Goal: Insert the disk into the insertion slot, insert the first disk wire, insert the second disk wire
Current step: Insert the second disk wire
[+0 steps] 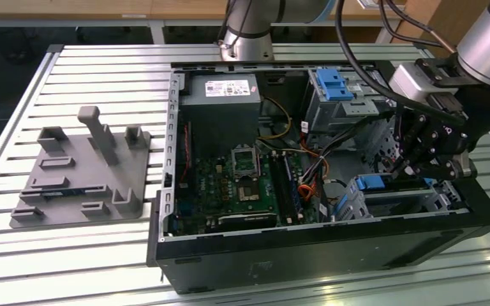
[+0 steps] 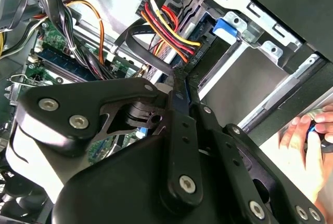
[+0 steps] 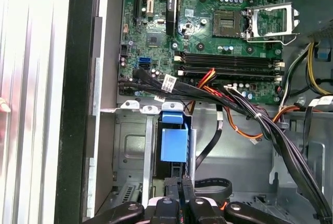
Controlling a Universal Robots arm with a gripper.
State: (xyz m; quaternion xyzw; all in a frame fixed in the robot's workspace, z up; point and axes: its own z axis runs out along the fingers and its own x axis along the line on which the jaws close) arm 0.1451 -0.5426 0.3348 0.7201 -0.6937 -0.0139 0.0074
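Observation:
The disk (image 1: pixel 371 183) sits in the insertion slot (image 1: pixel 415 199), the low silver cage at the case's front corner on the exterior view's right. Its blue carrier tab (image 3: pixel 173 142) faces out of the cage wall (image 3: pixel 130 151). My gripper (image 1: pixel 407 171) hangs just behind the disk, with its fingers pinched together at the end of a black flat cable (image 2: pixel 140 44). The fingertips (image 2: pixel 179 78) meet right by the blue carrier (image 2: pixel 229 26). The disk wires, the black flat cable and a red, yellow and black bundle, are at the cage by my fingers.
A bundle of red, yellow and black wires (image 2: pixel 171 29) runs to the cage beside my fingers. The taller grey cage with a blue bracket (image 1: pixel 334 83) stands at the case's back. A person's hand (image 2: pixel 307 141) rests outside the case wall. A grey fixture plate (image 1: pixel 79 172) lies on the exterior view's left.

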